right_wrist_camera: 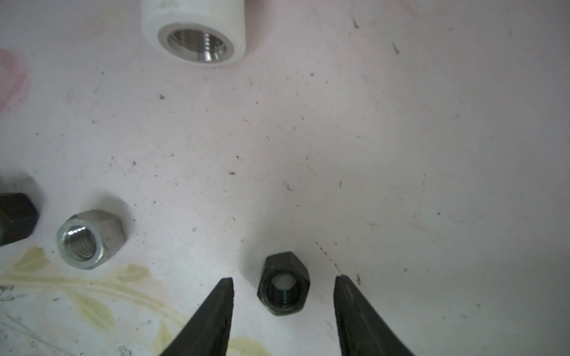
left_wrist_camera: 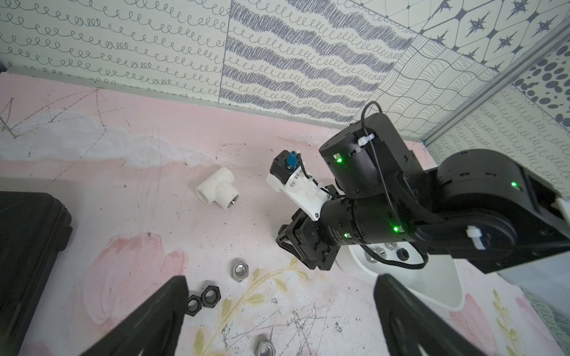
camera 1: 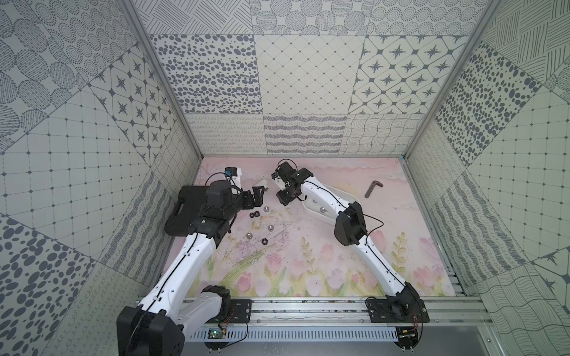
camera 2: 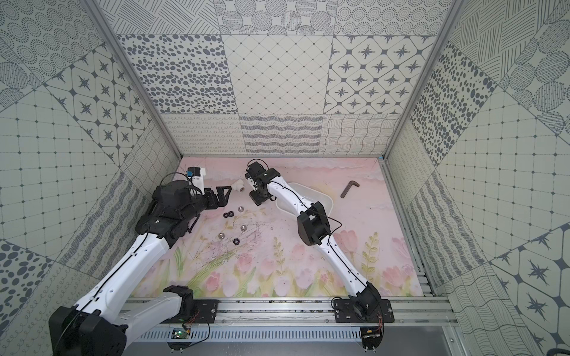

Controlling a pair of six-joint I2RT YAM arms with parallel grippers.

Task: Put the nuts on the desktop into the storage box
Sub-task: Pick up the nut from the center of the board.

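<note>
Lying on the desk (right_wrist_camera: 401, 154), a black nut (right_wrist_camera: 283, 285) is seen in the right wrist view between the two fingertips of the right gripper (right_wrist_camera: 283, 277). A strip of bare desk is left on either side of it, so the nut is framed but not touched. The jaws are parted and nothing is held.

A silver nut (right_wrist_camera: 91, 239) is found well off to one side of that gripper. The threaded mouth of a white pipe fitting (right_wrist_camera: 194, 34) is seen farther ahead of the fingertips.

Small white print (left_wrist_camera: 331, 232) is carried on the black wrist housing of the right arm, but it is too small to be read.

The left gripper (left_wrist_camera: 280, 277) is held above the desk with its fingers spread wide and nothing between them. Two black nuts (left_wrist_camera: 203, 300), touching each other, are seen just beside one finger.

The white box (left_wrist_camera: 444, 296) is set near the right gripper, partly under that arm, and a few nuts (left_wrist_camera: 382, 252) are lying in it.
</note>
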